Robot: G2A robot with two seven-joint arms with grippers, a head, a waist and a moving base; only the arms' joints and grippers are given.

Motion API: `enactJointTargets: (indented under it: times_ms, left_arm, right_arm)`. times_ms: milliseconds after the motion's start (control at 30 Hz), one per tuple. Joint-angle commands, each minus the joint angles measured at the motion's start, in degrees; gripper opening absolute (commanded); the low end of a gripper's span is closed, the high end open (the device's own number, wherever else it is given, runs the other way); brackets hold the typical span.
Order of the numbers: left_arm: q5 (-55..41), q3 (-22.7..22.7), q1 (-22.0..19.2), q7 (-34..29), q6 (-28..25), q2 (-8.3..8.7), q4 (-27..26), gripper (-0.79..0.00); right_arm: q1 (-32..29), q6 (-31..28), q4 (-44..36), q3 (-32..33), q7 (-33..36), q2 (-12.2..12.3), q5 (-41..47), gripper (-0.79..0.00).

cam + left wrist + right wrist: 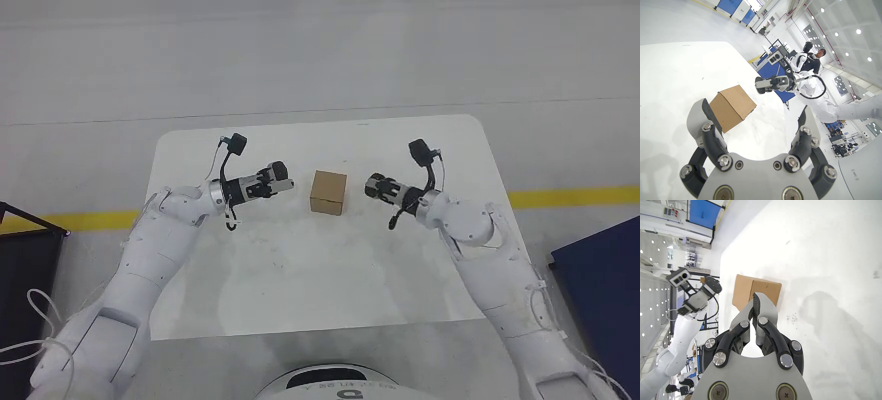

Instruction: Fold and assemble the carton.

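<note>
- Left pincer (755,107) gapes wide, holding nothing; right pincer (754,298) is pinched together, likewise empty.
- Between them, just ahead of each — touching neither — the carton (328,192) stands on the table (300,290), looking closed up.
- Likely light, stiff corrugated board with dentable walls — best pressed on opposite faces near the edges.
- No readable print on its visible faces.

A pale grey floor (320,60) fills the upper part of the top view, with a yellow line (575,194) crossing it at mid-right. In the left wrist view, blue panels (730,6) stand at upper left and round ceiling lights (858,31) glow at upper right.
</note>
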Motion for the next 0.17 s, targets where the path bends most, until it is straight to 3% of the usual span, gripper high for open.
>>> enactJointTargets:
  times_ms: [0, 133]
  left_arm:
    - [0.0, 0.0, 0.0, 0.0, 0.0, 0.00, 0.0, 0.000]
    - [0.0, 0.0, 0.0, 0.0, 0.0, 0.00, 0.0, 0.000]
  right_arm:
    - [0.0, 0.0, 0.0, 0.0, 0.0, 0.0, 0.0, -0.682]
    - [-0.2, 0.1, -0.3, 0.4, 0.2, 0.1, 0.1, -0.426]
